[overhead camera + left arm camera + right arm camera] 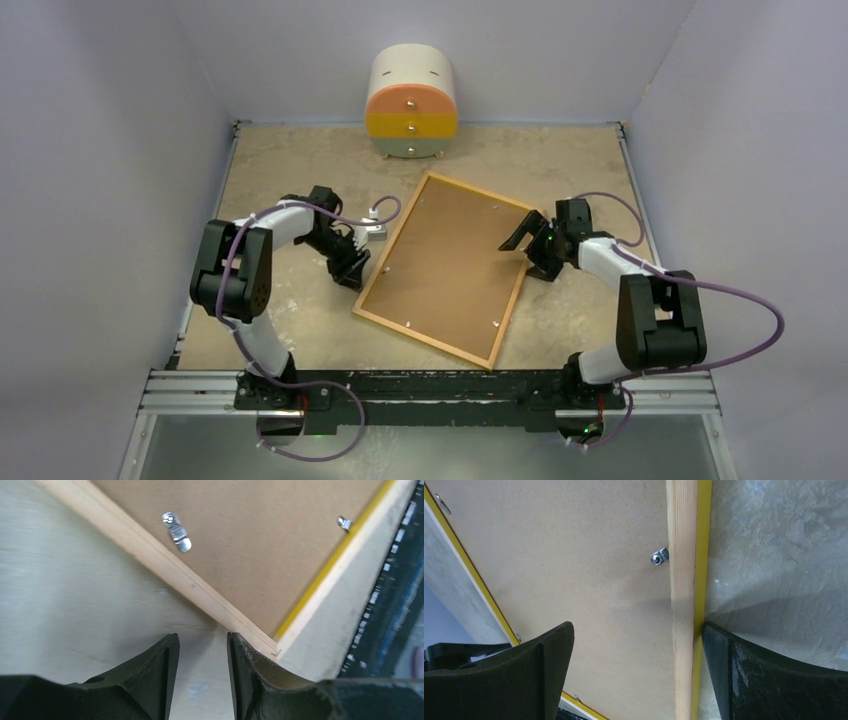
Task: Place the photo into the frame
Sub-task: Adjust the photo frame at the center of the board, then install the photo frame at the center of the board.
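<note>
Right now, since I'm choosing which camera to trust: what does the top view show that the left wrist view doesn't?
Only the top view: the drawer chest, the right gripper and the whole frame. Only the left wrist view: the frame's yellow edge. Both: the left gripper at a frame corner, and the brown backing board.

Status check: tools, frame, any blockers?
Left tool part shut, empty, by frame near-left corner. Right tool wide open, straddling frame's right rail. Frame face down, brown backing board in it; photo not in view.
</note>
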You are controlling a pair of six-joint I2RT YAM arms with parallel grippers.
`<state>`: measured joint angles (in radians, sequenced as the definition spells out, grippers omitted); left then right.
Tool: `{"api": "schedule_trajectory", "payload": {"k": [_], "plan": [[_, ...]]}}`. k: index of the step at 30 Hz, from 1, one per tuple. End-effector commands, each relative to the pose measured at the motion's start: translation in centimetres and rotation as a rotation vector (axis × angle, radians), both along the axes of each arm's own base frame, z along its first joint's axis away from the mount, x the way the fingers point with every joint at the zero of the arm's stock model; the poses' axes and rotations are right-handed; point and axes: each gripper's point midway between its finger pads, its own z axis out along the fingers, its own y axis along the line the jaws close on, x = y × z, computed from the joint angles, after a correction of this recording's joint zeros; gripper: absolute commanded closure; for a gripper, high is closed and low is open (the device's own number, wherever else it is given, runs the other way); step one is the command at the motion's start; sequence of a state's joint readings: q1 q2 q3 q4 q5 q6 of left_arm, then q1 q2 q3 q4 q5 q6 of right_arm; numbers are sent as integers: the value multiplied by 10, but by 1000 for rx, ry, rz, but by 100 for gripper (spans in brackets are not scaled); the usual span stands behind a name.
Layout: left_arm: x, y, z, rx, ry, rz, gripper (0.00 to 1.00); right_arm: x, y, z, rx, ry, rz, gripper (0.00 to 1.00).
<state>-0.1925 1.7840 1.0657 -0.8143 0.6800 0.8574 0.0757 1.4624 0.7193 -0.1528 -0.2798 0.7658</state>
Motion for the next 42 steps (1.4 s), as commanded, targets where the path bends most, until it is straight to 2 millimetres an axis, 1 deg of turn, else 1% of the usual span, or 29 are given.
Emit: {"api": "schedule_trajectory", "payload": {"k": [1,2,3,4,6,8,9,11,12,13,15,19,24,28,30,31,32,34,36,42], "plan": [[-37,-6,7,-44,133,-55,57,13,3,12,-12,-22,51,1],[-34,-6,9,-44,127,-55,57,14,-2,13,-41,-21,46,1],[-30,-6,10,-43,117,-49,57,16,-5,18,-62,-30,45,1],[-23,-6,13,-43,103,-31,57,18,-13,24,-108,-46,25,2],[-7,-6,21,-65,82,13,55,24,-21,45,-153,-104,-1,3],[6,-8,31,-103,78,45,53,27,-23,69,-197,-166,-17,5],[10,-11,33,-118,83,51,51,27,-17,80,-214,-195,-14,5],[15,-17,36,-154,98,63,51,25,4,95,-198,-243,4,6],[17,-20,36,-170,112,68,50,25,19,100,-164,-266,22,8],[18,-23,34,-182,130,72,51,20,34,101,-117,-267,36,9],[20,-26,27,-191,163,83,52,16,70,106,1,-302,74,12],[17,-28,13,-202,229,99,58,0,137,104,131,-306,164,21],[13,-29,6,-209,263,108,74,-12,204,98,209,-291,249,29],[12,-28,1,-196,260,112,78,-28,257,82,250,-243,332,31],[11,-27,-1,-192,259,116,79,-35,280,73,273,-224,359,31],[11,-27,-2,-189,261,118,79,-36,289,69,278,-217,369,31],[11,-26,-3,-186,261,120,79,-39,298,59,273,-200,379,31],[10,-26,-4,-183,263,122,80,-40,312,54,279,-191,390,32],[10,-25,-4,-182,261,123,81,-40,320,49,277,-191,387,33],[10,-24,-4,-175,255,123,82,-32,325,40,248,-196,357,36]]}}
